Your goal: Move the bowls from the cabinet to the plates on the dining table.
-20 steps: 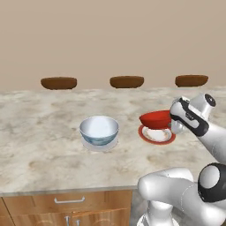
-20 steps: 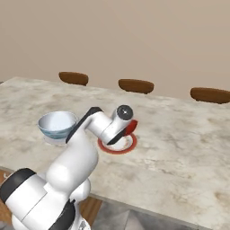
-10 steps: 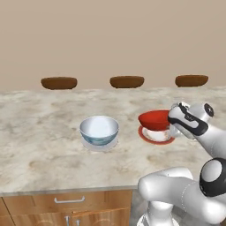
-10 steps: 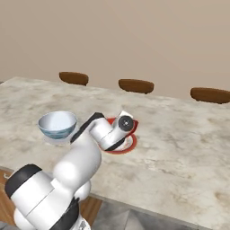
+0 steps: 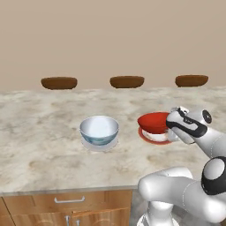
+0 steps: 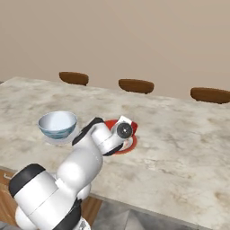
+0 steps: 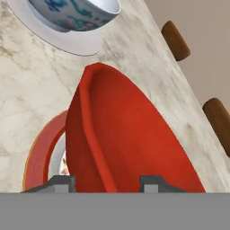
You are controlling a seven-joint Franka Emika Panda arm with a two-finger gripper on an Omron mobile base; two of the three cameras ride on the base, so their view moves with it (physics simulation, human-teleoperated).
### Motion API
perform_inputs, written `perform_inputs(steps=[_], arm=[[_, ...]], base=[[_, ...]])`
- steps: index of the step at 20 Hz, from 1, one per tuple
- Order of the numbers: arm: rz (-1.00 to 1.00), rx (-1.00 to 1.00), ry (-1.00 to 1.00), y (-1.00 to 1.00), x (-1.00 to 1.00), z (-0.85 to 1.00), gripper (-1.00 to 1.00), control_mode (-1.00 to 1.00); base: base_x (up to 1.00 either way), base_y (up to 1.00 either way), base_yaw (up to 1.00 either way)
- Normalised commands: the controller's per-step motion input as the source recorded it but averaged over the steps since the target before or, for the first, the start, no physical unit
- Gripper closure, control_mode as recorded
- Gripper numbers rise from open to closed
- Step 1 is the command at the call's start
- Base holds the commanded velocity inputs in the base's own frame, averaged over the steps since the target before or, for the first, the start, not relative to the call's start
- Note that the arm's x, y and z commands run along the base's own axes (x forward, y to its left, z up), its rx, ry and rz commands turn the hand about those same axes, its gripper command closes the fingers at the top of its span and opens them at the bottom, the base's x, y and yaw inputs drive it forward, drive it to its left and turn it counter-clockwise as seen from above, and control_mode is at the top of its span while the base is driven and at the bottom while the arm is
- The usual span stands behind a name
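The glossy red bowl (image 5: 153, 122) hangs tilted just over the red plate (image 5: 154, 137) on the dining table (image 5: 39, 150). My gripper (image 5: 171, 126) is shut on the bowl's right rim. In the hand view the red bowl (image 7: 126, 139) stands between my gripper's (image 7: 108, 182) fingers, with the red plate (image 7: 42, 148) under it. The white bowl (image 5: 99, 128) with the blue-green pattern sits on the pale plate (image 5: 99, 145) to the left. The right base view has the white bowl (image 6: 57, 124) left of my arm, and the red plate (image 6: 129, 144) partly behind the hand. The cabinet is out of view.
Three dark brown chair backs (image 5: 59, 82) (image 5: 127, 81) (image 5: 191, 80) line the table's far edge. Wooden drawers (image 5: 66, 205) with silver handles sit under the near edge. Bare marble stretches left of the white bowl and right of the red plate (image 6: 188, 148).
My hand has come down and slightly left with the red bowl, bringing it closer to the red plate. The white bowl has stayed put.
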Motion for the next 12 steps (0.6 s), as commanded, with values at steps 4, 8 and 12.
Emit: perform_inputs(steps=[4,8,12], arm=[[0.0,0.0,-0.01,0.0,0.13,-0.02,1.0,-1.0],[0.0,0.0,0.0,0.0,0.14,-0.09,1.0,-1.0],[0.0,0.0,0.0,0.0,0.04,-0.18,1.0,-1.0]], base=[[0.0,0.0,0.0],[0.0,0.0,0.0],[0.0,0.0,0.0]])
